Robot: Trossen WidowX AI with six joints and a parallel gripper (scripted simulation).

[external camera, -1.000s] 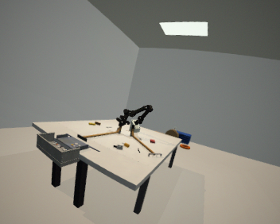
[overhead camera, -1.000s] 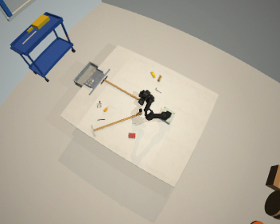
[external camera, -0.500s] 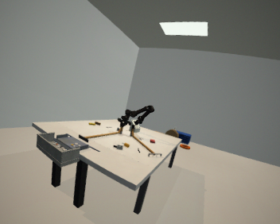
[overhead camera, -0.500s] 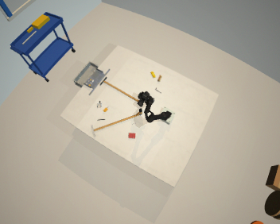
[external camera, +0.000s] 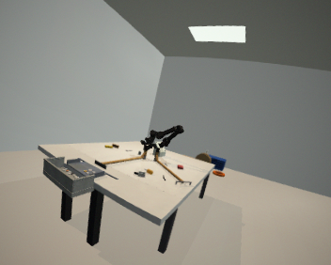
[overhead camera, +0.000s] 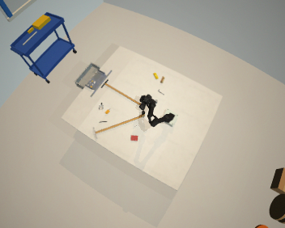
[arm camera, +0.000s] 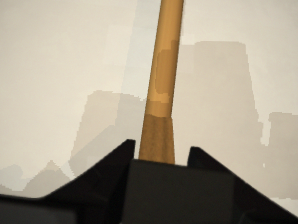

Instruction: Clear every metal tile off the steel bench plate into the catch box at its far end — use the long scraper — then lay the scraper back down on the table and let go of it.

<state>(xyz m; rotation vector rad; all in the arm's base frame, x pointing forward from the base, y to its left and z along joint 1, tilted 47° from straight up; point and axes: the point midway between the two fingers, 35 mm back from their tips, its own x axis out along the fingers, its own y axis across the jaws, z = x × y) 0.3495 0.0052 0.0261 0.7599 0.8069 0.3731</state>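
The long scraper has a wooden handle [overhead camera: 121,93] [external camera: 125,161] [arm camera: 167,55] and a dark head [overhead camera: 104,83] [external camera: 100,163], which is at the near edge of the steel bench plate [overhead camera: 99,79] [external camera: 88,168]. My gripper [overhead camera: 142,106] [external camera: 145,153] [arm camera: 161,151] is shut on the handle's rear end; its fingers flank the darker grip in the wrist view. Several small tiles [overhead camera: 91,83] show toward the plate's far end, beside the grey catch box [overhead camera: 86,76] [external camera: 66,177]. Whether any lie inside the box is too small to tell.
A rake-like tool with a wooden handle [overhead camera: 120,124] [external camera: 169,171] lies to one side, its handle end near my gripper. A red block [overhead camera: 134,138] [external camera: 180,166], an orange piece [overhead camera: 108,111] [external camera: 149,171] and a yellow piece [overhead camera: 155,76] lie on the table [overhead camera: 185,149].
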